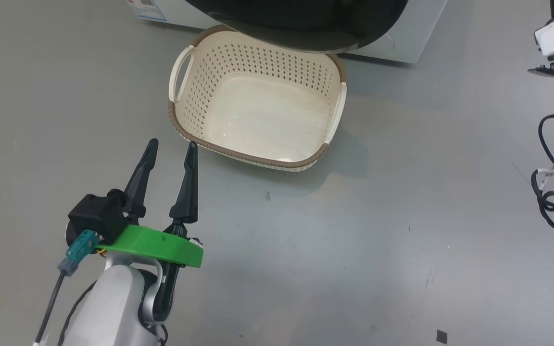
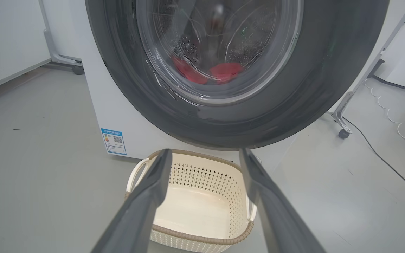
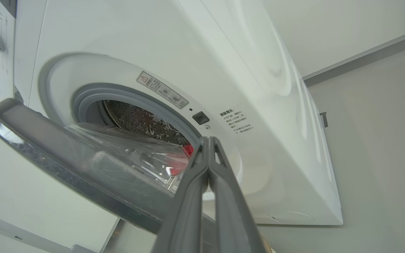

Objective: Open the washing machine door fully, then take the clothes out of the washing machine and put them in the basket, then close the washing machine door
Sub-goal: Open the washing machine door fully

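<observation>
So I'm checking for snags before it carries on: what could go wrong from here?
The door is only partly open, and the shut right tool by its edge holds nothing, so it may slip off while pushing. The door overhangs the basket, so clothes pulled out might catch on it or miss. The open left tool hangs near the basket's rim and could nudge it.

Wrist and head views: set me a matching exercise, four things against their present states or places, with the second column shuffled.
Things:
1. basket
2. door
3. clothes
4. right gripper

States or places:
A. shut, nothing between the fingers
B. ajar
C. empty, on the floor
D. inside the drum

Pairs: 1-C, 2-B, 3-D, 4-A
</observation>
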`<state>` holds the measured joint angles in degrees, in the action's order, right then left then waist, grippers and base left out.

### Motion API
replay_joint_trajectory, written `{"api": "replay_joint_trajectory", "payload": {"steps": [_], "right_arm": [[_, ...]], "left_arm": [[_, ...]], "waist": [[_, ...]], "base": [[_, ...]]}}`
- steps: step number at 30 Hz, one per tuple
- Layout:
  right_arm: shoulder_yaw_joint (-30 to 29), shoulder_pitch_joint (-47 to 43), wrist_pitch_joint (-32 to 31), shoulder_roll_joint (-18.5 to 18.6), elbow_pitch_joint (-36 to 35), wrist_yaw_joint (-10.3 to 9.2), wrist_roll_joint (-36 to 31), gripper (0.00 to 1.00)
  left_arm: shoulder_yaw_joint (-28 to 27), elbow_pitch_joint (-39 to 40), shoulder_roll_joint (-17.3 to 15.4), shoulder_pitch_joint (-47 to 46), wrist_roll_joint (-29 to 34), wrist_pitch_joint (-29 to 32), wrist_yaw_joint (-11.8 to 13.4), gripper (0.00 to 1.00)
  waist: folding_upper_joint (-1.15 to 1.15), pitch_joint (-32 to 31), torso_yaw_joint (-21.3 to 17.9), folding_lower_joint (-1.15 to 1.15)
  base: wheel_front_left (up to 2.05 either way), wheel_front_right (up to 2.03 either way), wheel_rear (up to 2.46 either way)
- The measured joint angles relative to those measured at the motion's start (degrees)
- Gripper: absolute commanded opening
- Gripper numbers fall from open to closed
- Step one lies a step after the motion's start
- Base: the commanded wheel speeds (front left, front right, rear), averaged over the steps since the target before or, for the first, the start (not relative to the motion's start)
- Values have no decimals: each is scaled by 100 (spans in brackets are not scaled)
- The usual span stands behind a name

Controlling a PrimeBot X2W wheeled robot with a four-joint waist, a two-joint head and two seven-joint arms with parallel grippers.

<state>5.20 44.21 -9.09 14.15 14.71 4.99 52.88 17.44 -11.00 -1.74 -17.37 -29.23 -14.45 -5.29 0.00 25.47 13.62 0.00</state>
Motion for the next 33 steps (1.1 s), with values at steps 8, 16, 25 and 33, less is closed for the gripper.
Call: {"api": "replay_joint_trajectory", "payload": {"steps": [8, 16, 25, 33], "right_arm": [[-461, 603, -779, -278, 483, -465, 969, 0], [-724, 1252, -1459, -437, 798, -925, 1667, 0], [-802, 1794, -2097, -479, 1137, -1125, 2035, 0], [-855, 1946, -2401, -468, 1479, -1180, 2123, 0]], "left_arm": [[131, 2, 7, -124, -105, 0, 0, 100], [147, 2, 10, -174, -159, 0, 0, 100], [155, 3, 15, -220, -233, 0, 3, 100], [194, 10, 18, -226, -314, 0, 4, 100]], "waist": [[0, 183, 251, 0], [0, 300, 478, 0], [0, 383, 629, 0], [0, 409, 684, 0]], "base": [[0, 0, 0], [0, 0, 0], [0, 0, 0], [0, 0, 0]]}}
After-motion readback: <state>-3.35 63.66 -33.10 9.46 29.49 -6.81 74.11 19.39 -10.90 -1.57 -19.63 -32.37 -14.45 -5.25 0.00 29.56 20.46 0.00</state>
